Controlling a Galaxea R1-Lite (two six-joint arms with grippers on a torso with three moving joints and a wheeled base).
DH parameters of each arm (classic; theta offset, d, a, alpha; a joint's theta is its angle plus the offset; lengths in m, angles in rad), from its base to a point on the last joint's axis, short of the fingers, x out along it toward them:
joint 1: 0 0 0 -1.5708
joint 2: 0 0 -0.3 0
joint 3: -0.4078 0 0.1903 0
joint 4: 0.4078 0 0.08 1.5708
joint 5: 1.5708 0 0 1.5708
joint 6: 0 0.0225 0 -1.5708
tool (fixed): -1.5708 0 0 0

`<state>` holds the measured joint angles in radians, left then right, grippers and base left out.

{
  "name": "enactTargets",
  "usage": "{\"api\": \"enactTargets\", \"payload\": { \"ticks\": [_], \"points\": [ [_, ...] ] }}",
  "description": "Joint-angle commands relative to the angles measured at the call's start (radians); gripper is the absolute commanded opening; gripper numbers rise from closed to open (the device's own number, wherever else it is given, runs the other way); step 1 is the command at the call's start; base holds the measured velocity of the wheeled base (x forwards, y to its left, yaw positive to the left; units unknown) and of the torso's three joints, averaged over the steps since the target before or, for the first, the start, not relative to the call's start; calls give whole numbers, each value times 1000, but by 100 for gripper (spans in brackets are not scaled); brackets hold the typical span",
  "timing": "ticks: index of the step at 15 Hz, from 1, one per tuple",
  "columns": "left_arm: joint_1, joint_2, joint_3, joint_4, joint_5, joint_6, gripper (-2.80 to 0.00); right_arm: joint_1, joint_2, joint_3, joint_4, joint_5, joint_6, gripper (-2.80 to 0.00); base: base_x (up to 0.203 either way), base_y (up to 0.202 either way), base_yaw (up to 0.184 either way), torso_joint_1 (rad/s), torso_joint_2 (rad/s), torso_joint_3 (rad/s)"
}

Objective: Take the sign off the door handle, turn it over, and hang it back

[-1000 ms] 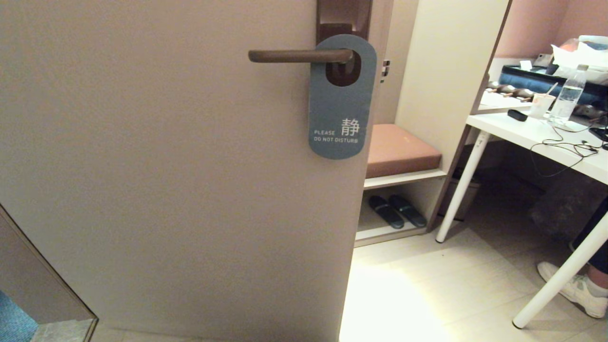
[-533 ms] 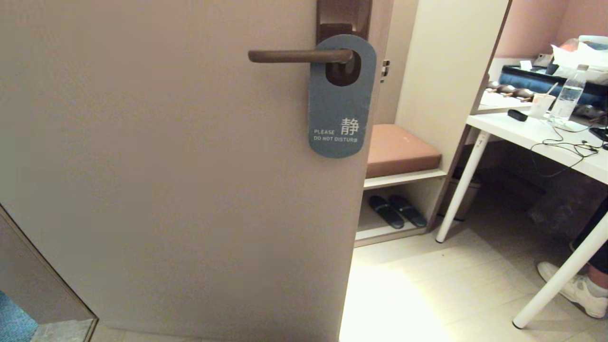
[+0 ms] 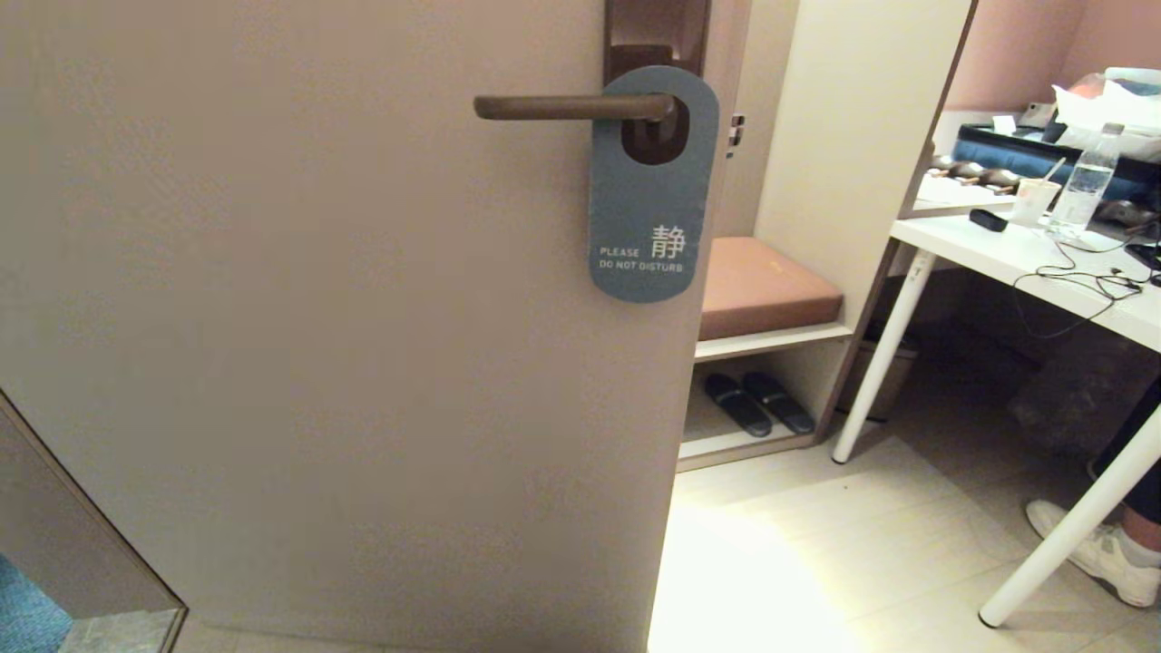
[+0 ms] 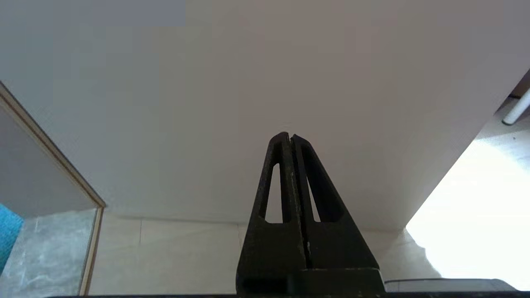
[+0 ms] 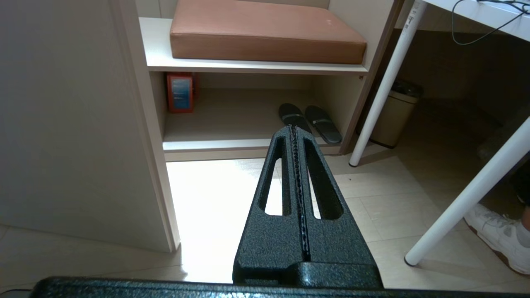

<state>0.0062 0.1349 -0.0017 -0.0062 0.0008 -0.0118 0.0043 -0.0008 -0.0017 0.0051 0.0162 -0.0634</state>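
Note:
The sign (image 3: 648,199) hangs by its big hole on the door handle (image 3: 567,107), its slate-blue "PLEASE DO NOT DISTURB" side facing me. The handle is a dark brown lever on a brown backplate (image 3: 658,32) near the door's right edge. Neither gripper shows in the head view. My left gripper (image 4: 288,135) is shut and empty, low down, pointing at the plain door face. My right gripper (image 5: 293,127) is shut and empty, low down, pointing at the floor by the door's edge. The sign is out of both wrist views.
The beige door (image 3: 317,317) fills the left. Right of it stands a shelf unit with a brown cushion (image 3: 762,286) and dark slippers (image 3: 757,402). A white table (image 3: 1025,258) with a bottle and cables stands far right, a person's white shoe (image 3: 1102,553) beside its leg.
The sign swings very slightly on the handle. Nothing else has visibly changed.

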Motion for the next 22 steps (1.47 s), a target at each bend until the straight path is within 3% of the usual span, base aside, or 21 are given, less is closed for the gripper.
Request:
{"api": "enactTargets", "payload": {
  "ticks": [1, 8, 22],
  "points": [
    [-1, -46, 0, -2, 1, 0, -280, 0, 1, 0, 1, 1, -1, -280, 0, 0, 0, 0, 0, 0],
    [-3, -133, 0, -3, 16, -17, -280, 0, 1, 0, 0, 1, -1, -280, 0, 0, 0, 0, 0, 0],
    [-6, -133, 0, 0, 15, -12, -280, 0, 1, 0, -1, 1, -1, -280, 0, 0, 0, 0, 0, 0]
  ]
}}
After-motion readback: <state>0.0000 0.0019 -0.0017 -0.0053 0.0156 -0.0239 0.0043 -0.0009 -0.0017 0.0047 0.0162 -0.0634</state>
